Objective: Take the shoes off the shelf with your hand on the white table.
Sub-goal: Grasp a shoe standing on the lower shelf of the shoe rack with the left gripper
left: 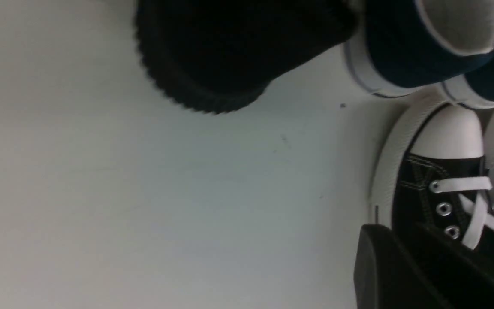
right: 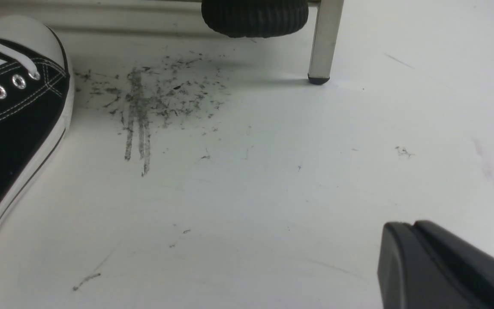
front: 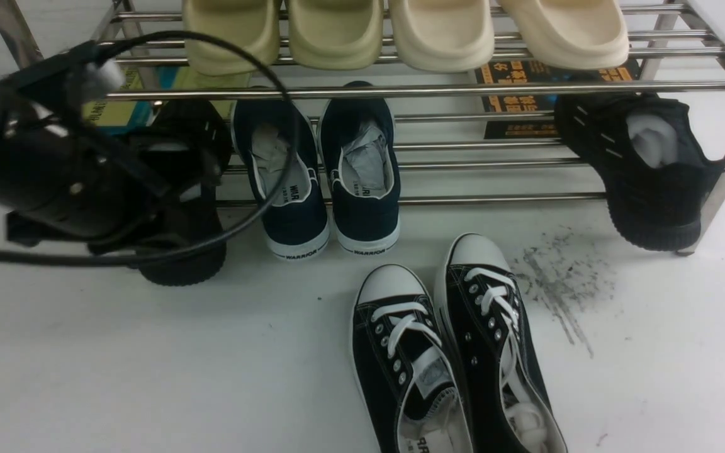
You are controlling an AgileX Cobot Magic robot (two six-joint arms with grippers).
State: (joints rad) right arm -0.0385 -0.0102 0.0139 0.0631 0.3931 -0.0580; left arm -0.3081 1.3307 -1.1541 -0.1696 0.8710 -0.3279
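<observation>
The navy slip-on shoes (front: pixel 331 182) lie side by side on the lower tier of the steel shelf (front: pixel 463 91). Their white "WARRIOR" heels reach down to the white table (front: pixel 148 365), and there is paper inside them. My left arm (front: pixel 54 157), black with looping cables, hangs left of them, in front of a black knit shoe. In the left wrist view my left gripper (left: pixel 397 234) is slightly open and empty above the table, with the navy heels (left: pixel 405 51) beyond it. My right gripper (right: pixel 405 226) is shut and empty over bare table. It does not show in the front view.
Black lace-up white-toed sneakers (front: pixel 450 352) lie on the table before the shelf. All-black knit shoes sit at the lower tier's left (front: pixel 186 264) and right (front: pixel 652 170). Cream slippers (front: pixel 400 31) fill the top tier. A grey scuff (right: pixel 144 103) marks the table near a shelf leg (right: pixel 324 43).
</observation>
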